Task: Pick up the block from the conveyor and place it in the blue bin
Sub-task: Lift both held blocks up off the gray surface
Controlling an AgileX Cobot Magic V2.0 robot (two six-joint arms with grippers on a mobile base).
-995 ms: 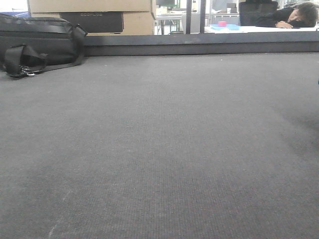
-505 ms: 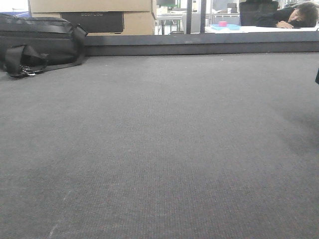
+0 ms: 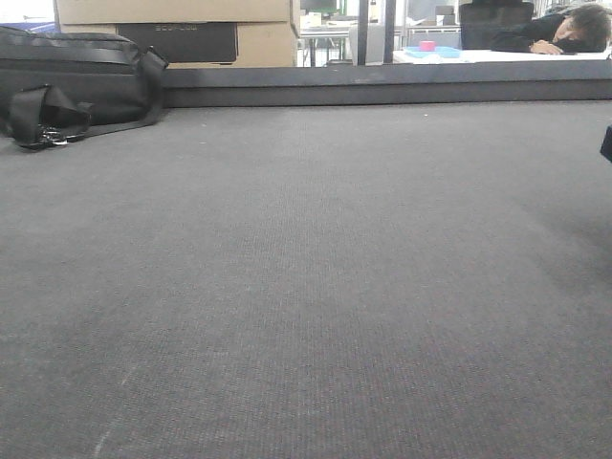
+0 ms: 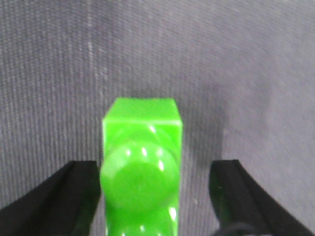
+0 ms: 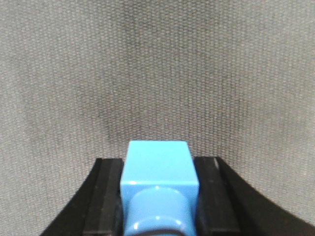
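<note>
The conveyor (image 3: 306, 268) is a broad dark grey woven belt with a dark raised rail (image 3: 382, 91) along its far edge. In the left wrist view a glossy green block (image 4: 142, 128) sits between the fingers of my left gripper (image 4: 155, 164). That gripper is open, with a clear gap on the block's right side. In the right wrist view my right gripper (image 5: 157, 160) is shut on a blue block (image 5: 157, 164), both pads pressed against its sides, above the belt. The blue bin is out of view.
A black bag (image 3: 72, 81) lies on the belt's far left, with cardboard boxes (image 3: 191, 24) behind it. Beyond the rail a person (image 3: 564, 33) rests on a desk beside a light blue tray (image 3: 430, 51). A dark part (image 3: 607, 143) pokes in at the right edge.
The dark part at the right edge of the front view has crept up and slightly further into the frame. The belt and the bag look the same.
</note>
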